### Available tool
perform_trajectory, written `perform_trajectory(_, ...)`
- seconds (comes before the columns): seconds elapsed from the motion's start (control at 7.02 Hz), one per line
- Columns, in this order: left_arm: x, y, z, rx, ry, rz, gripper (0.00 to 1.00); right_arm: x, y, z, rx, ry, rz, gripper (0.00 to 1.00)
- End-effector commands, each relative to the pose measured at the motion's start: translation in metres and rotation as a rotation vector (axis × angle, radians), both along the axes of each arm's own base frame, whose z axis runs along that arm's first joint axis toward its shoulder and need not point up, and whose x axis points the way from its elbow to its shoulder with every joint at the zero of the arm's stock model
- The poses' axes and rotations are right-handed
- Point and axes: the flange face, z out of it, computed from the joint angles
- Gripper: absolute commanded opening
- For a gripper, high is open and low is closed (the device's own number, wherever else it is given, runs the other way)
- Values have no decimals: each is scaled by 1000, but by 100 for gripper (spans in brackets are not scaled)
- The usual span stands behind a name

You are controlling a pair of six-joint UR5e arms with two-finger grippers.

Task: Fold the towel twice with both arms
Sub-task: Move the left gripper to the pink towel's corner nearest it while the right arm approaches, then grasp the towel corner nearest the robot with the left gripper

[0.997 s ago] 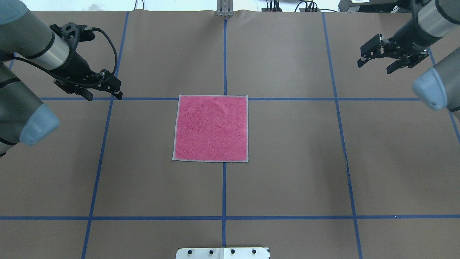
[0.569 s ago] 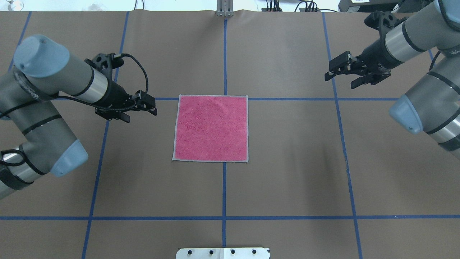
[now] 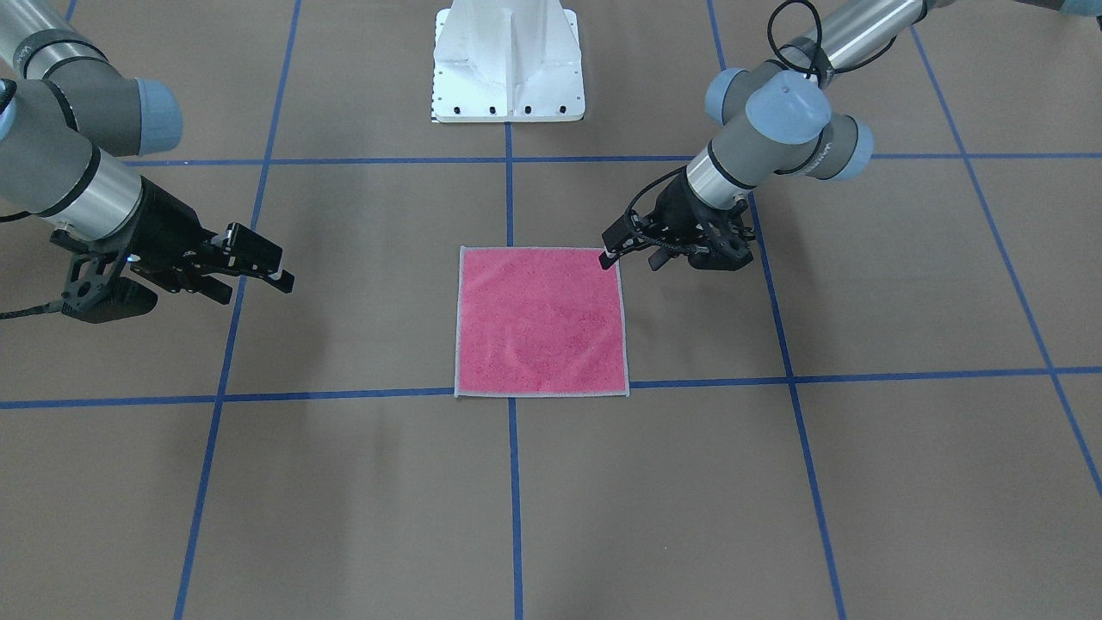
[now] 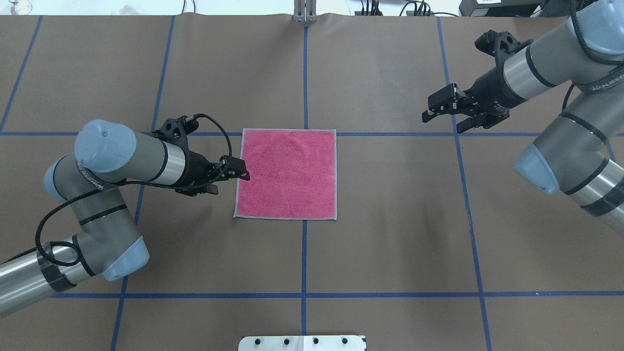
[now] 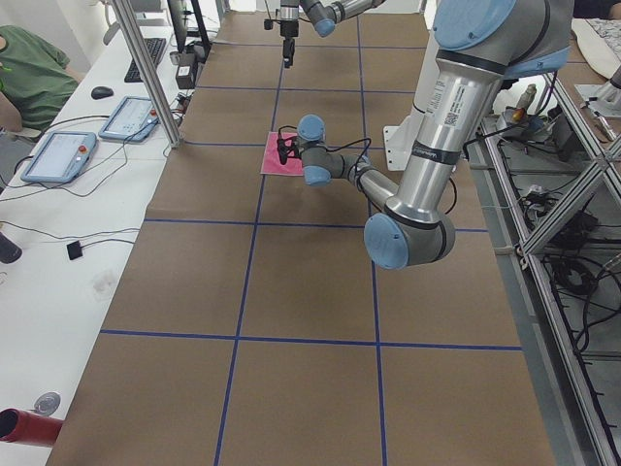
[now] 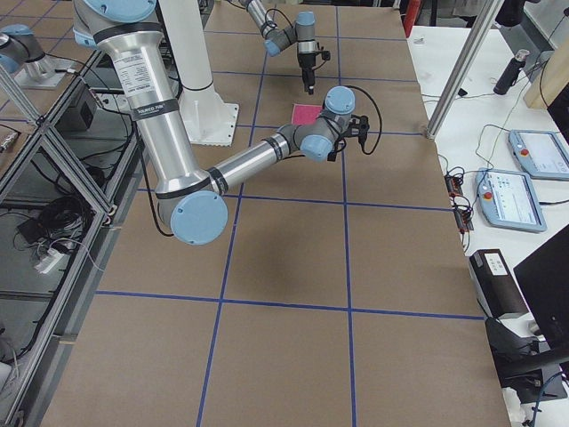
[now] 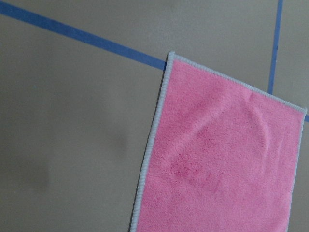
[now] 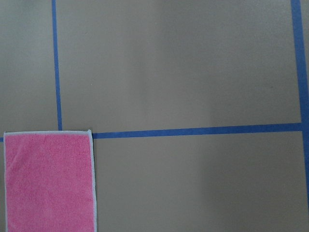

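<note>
fluffy pink terry towel (image 4: 287, 173) is lying flat mid-table (image 4: 390, 234), square (grey stitched hem), sides running along the blue tape (image 4: 390, 134). left gripper (image 4: 231, 184) is hovering spread and empty at its left edge. right gripper (image 4: 443, 122) is gaping empty, far right.

Bare brown table cover (image 4: 390, 234) borders the towel (image 4: 286, 174) on its far, right and near sides, leaving those edges open to reach. At the left edge stands the left gripper (image 4: 229, 181), fingers spread, seemingly just above the cloth; the left arm (image 4: 122, 161) fills the near left. The right gripper (image 4: 442, 123), jaws apart, hangs far right, well apart from the towel.
</note>
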Motion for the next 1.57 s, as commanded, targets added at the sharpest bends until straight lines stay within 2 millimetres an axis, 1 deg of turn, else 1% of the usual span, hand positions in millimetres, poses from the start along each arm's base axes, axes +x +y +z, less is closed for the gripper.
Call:
perform_trajectory(0.0,28,2,10,-20,-24,17,99,-9,6,-1,1,-2,-19,100)
perform_trajectory(0.14,30,3,7,-20,-21,25,97,-11,6,-2,0,-3,-22,100)
perform_trajectory(0.43,33,8,6,-24,-20,34,79,-11,6,-3,1,-4,-23,100)
perform_trajectory(0.57,36,10,7,-26,-21,40,73,-11,6,-4,0,-6,-24,100)
perform_trajectory(1.14,40,19,6,-33,-18,59,73,-11,5,-7,2,-9,-24,100)
perform_trajectory(1.28,37,22,8,-45,-20,80,73,-12,5,-8,3,-11,-26,100)
perform_trajectory(1.42,33,24,3,-43,-14,83,73,-12,5,-8,1,-11,-25,100)
